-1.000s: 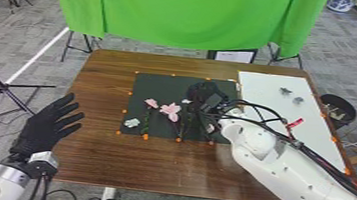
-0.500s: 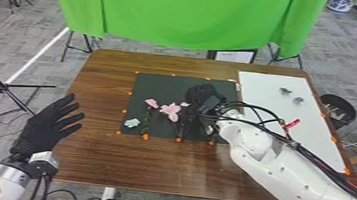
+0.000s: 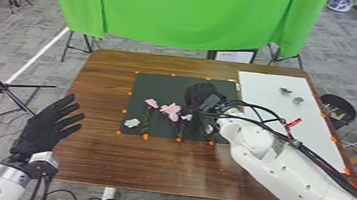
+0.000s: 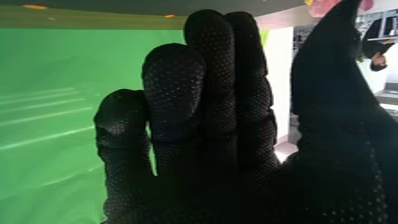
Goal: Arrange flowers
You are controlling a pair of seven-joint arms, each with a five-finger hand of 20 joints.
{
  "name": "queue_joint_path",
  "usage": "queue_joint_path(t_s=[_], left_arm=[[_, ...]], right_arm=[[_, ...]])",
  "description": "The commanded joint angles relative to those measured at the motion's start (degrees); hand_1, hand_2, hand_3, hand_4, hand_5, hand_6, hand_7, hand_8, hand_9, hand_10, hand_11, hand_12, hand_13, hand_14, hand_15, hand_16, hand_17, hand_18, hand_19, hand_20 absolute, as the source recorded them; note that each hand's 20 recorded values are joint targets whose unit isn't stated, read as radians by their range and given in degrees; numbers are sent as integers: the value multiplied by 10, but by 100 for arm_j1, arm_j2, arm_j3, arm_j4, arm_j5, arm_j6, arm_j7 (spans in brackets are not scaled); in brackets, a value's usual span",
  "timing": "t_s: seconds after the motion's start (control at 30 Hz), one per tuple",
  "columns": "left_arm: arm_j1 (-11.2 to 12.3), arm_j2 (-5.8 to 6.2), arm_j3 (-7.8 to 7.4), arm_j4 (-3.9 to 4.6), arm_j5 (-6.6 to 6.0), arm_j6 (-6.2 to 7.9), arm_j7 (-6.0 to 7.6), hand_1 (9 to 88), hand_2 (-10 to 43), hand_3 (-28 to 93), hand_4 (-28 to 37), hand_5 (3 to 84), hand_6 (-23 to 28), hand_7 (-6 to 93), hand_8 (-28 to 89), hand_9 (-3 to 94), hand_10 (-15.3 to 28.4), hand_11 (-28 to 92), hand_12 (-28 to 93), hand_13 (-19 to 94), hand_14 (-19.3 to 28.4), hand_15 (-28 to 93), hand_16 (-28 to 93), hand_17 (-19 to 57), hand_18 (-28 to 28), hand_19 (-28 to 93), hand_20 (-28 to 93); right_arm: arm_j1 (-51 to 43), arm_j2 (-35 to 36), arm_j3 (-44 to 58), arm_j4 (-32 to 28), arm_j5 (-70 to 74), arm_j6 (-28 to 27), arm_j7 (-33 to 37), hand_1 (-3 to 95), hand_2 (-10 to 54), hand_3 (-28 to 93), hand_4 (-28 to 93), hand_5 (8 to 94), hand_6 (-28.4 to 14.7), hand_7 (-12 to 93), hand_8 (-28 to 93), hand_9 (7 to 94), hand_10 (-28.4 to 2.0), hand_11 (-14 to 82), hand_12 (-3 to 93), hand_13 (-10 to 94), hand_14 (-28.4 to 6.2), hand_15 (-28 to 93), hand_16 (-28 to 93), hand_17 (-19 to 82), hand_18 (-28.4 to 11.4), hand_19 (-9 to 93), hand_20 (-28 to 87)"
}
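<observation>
Black-gloved right hand (image 3: 200, 95) partly closed, fingers curled, over dark mat (image 3: 167, 81); pink flowers (image 3: 171, 109) beside it; advisable to handle these low, avoiding crushing; left hand (image 3: 42, 130) open.

The 2 arms come in from the bottom edge of the head view. The left hand (image 3: 44, 128) has straight, spread fingers; the right hand (image 3: 202, 97) is farther forward over the surface (image 3: 175, 170), its fingers (image 4: 173, 75) curled and thumb apart.
</observation>
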Motion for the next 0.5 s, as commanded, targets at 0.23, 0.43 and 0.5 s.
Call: queue_joint_path(t_s=[0.23,0.43,0.5], left_arm=[[63,-23,-23,3,-8,-59,-61,234,-14,703,-283,242,35,164,-103,210,107,141,175,151,151,266,11,-117,186,329,90],[103,-42,-44,-19,3,-23,-30,234,-13,704,-283,242,35,164,-102,210,107,142,175,151,152,270,10,-118,187,329,90],[123,-53,-57,-31,1,-2,-24,234,-13,704,-283,242,35,164,-102,210,107,142,175,151,152,270,9,-117,187,329,90]], right_arm=[[-92,255,710,-368,499,256,286,217,-95,863,-283,632,23,393,-185,737,-88,360,276,681,-69,672,303,310,-193,849,498],[82,872,1236,-125,866,-12,1169,209,-95,892,-282,472,-12,403,-183,535,-110,399,280,546,-96,701,266,253,-193,796,483],[285,1102,998,250,876,553,1441,219,-95,902,-279,419,-24,400,-183,470,-117,382,268,494,-101,675,238,225,-196,760,469]])
